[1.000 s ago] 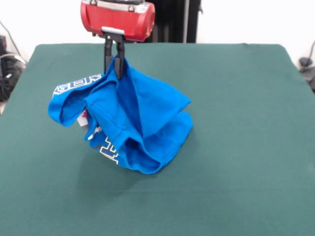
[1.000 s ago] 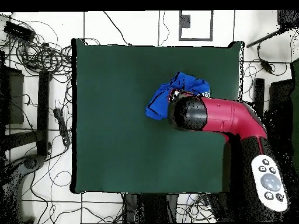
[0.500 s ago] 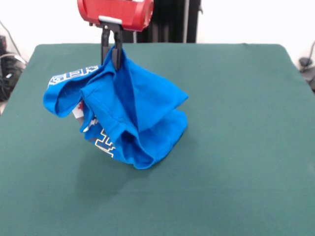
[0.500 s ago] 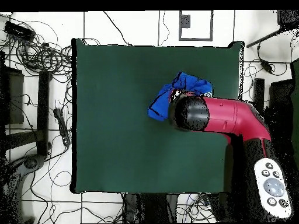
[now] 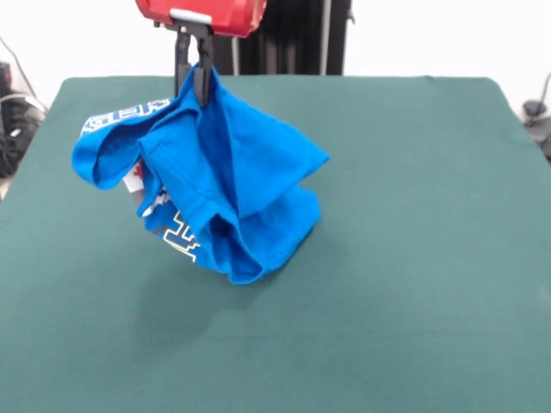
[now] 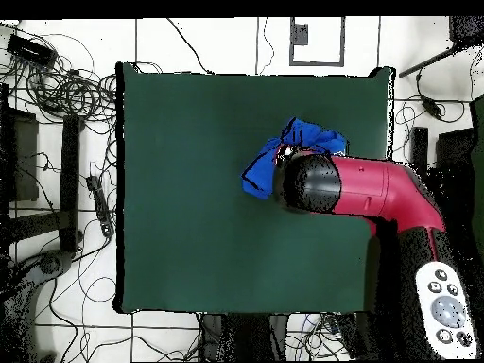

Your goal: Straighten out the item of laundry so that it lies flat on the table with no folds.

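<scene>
The bright blue T-shirt (image 5: 215,185) hangs bunched and folded from my gripper (image 5: 193,86), which is shut on its top edge. White block lettering shows on a fold at the left, and part of the graphic shows lower down. The shirt's lowest folds hang close to the dark green table (image 5: 405,258), left of centre; I cannot tell whether they touch it. In the overhead view the shirt (image 6: 284,151) shows partly under the red arm (image 6: 364,186), right of the table's middle, and the gripper is hidden there.
Cables and stands lie on the floor round the table (image 6: 189,189) in the overhead view. The black pedestal (image 5: 293,34) stands at the table's far side. The table's right edge (image 6: 389,123) is clear of the shirt in the overhead view.
My gripper has risen and moved a little left in the front view, lifting the shirt with it. The hanging folds have come higher off the table.
</scene>
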